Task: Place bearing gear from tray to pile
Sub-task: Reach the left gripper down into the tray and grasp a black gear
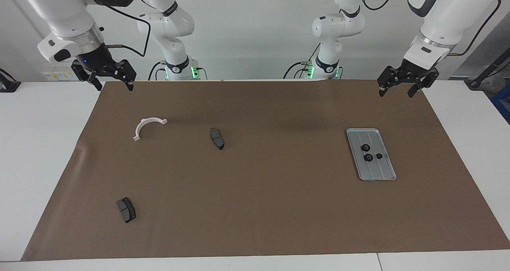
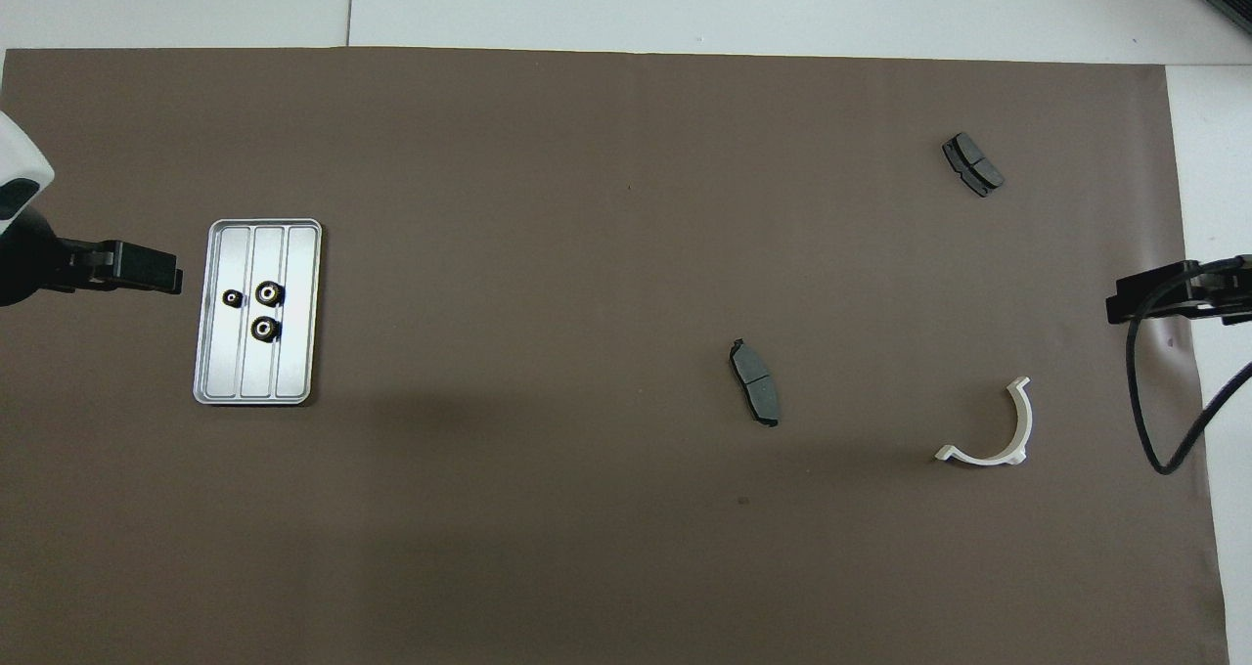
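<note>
The bearing gears, three small black round ring-shaped metal parts (image 1: 368,152), lie close together near the middle of the flat silver-grey ridged metal tray (image 1: 382,173), which sits on the brown paper sheet (image 1: 279,207) toward the left arm's end of the bench. Two are larger toothed rings and one (image 2: 232,298) is smaller; none appears to touch another. They are probably rigid, dense for their bulk and smooth, so a grip across the outer rim from straight above seems the surest hold, with care that the neighbouring gear is not nudged and that the tray does not slide. No pile of gears shows outside the tray. The left tool (image 1: 402,81) hangs with its fingers spread, empty, over the sheet's short edge, beside the tray. The right tool (image 1: 106,76), likewise spread and empty, waits over the other short edge. Elsewhere lie a white half-ring plastic bracket (image 1: 147,126) and two dark flat brake pads (image 1: 217,138), (image 1: 126,209).
</note>
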`<state>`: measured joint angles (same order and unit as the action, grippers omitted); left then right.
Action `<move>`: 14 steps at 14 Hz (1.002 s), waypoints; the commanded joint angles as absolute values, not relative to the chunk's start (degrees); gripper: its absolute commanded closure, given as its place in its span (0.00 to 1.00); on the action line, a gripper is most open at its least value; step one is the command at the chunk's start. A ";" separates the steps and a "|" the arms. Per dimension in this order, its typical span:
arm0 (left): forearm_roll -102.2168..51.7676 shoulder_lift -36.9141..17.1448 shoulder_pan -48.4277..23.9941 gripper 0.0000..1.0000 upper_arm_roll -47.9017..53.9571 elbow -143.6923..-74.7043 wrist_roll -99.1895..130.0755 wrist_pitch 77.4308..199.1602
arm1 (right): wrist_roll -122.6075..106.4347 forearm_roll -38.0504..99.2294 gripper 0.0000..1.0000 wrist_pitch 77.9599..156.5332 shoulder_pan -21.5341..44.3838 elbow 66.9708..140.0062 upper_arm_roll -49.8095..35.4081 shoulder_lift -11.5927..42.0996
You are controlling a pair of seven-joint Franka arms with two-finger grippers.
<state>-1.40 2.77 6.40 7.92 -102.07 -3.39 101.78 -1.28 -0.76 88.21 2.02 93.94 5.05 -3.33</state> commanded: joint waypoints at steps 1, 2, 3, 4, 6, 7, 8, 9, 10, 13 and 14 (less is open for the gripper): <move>-1.05 0.98 6.50 0.00 8.09 -104.06 -2.72 106.33 | -0.62 0.09 0.00 88.24 2.02 94.48 5.01 -3.96; -1.05 -0.95 6.50 0.00 8.09 -104.06 -2.72 108.00 | -0.62 0.09 0.00 88.24 2.02 94.40 5.10 -3.96; -1.05 -3.14 6.50 0.00 8.09 -104.24 -2.72 110.54 | -0.62 0.09 0.00 88.24 2.02 94.39 5.01 -3.96; -1.05 -4.82 6.50 0.00 8.09 -104.24 -2.72 112.31 | -0.62 0.09 0.00 88.24 2.02 94.39 5.01 -3.96; -1.05 -6.76 6.42 0.00 8.09 -106.42 -2.81 117.57 | -0.62 0.09 0.00 88.24 2.02 94.39 5.01 -3.96; -1.05 -6.68 6.42 0.00 8.09 -108.61 -2.90 120.90 | -0.62 0.09 0.00 88.24 2.02 94.39 5.10 -3.96; -0.97 -6.77 6.15 0.00 8.09 -110.29 -2.90 123.20 | -0.62 0.09 0.00 88.24 2.02 94.39 5.10 -3.96; -1.05 -7.38 6.15 0.00 8.09 -111.00 -2.90 124.88 | -0.62 0.09 0.00 88.24 2.02 94.48 5.01 -3.96; -0.97 -9.04 6.15 0.00 8.09 -110.92 -2.99 125.59 | -0.62 0.09 0.00 88.24 2.02 94.40 5.01 -3.96; -0.97 -12.30 6.15 0.00 8.09 -110.92 -3.51 129.63 | -0.62 0.09 0.00 88.24 2.02 94.40 5.01 -3.96; -0.88 -13.44 6.07 0.00 8.00 -110.92 -3.78 130.25 | -0.62 0.09 0.00 88.24 2.02 94.39 5.10 -3.96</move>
<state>-1.40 -11.94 6.33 8.20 -110.45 -3.45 127.79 -1.28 -0.76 88.21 2.02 93.94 5.05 -3.33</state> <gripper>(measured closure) 0.000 0.000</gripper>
